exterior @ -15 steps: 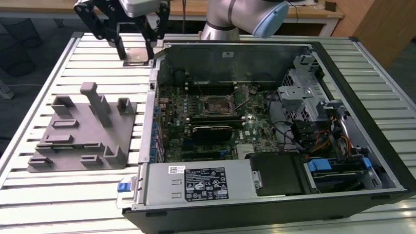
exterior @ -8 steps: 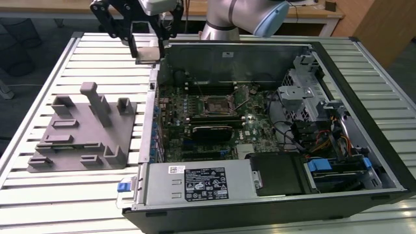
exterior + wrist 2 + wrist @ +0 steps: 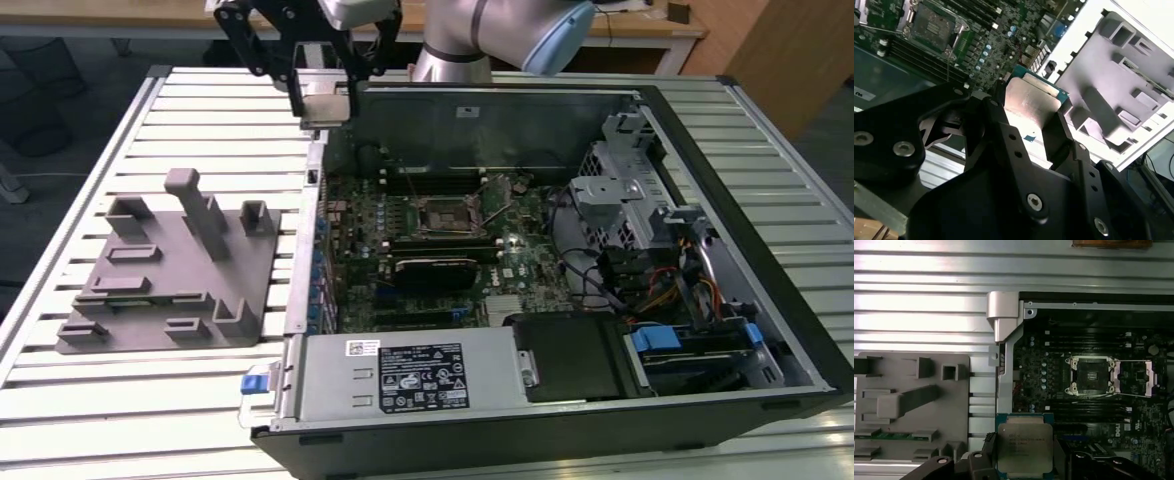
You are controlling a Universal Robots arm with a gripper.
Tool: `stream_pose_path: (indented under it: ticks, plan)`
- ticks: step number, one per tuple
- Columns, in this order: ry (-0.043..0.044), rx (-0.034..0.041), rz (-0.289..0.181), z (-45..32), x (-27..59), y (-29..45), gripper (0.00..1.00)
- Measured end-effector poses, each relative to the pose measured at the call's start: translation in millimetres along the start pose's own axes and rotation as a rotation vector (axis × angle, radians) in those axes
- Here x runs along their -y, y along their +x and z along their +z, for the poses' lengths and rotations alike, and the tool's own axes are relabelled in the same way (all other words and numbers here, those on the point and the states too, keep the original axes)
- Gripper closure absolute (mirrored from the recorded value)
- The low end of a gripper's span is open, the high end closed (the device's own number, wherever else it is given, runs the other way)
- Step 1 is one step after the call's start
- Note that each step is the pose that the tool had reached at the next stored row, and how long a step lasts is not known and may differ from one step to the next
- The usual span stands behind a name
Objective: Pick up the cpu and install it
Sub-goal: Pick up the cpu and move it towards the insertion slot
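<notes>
- The black two-finger gripper [image 3: 324,92] hangs in the upper part of the frame, toward the exterior view's left, over the far corner of the open black desktop computer case [image 3: 747,300].
- Its claw is closed to the chip's width and pinches the cpu [image 3: 324,104], a small flat square chip with a silvery-beige metal top and green rim. In both wrist views the cpu [image 3: 1031,102] [image 3: 1024,447] sits flat between the fingers [image 3: 996,112], gripped by two opposite edges.
- The pickup looks done: the chip is lifted clear of the grey plastic fixture with upright posts [image 3: 174,270], which lies on the slatted metal table [image 3: 134,400] at the exterior view's left.
- The install is not yet done. The square metal-framed socket [image 3: 445,215] [image 3: 1093,376] on the green motherboard [image 3: 534,265] is empty (its retaining plate appears swung open), and the chip is well apart from it.
- By my judgement, the task is about halfway.
</notes>
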State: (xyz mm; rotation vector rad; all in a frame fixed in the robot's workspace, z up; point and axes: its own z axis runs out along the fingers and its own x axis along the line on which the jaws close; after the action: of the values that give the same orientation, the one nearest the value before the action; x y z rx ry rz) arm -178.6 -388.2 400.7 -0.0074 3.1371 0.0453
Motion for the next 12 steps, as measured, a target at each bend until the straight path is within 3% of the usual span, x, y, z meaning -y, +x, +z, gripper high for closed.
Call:
stream_pose_path:
  ticks: [12]
  plan:
    - [0.0, -0.0001, 0.0, 0.7, -0.4, -31.2, 0.46]
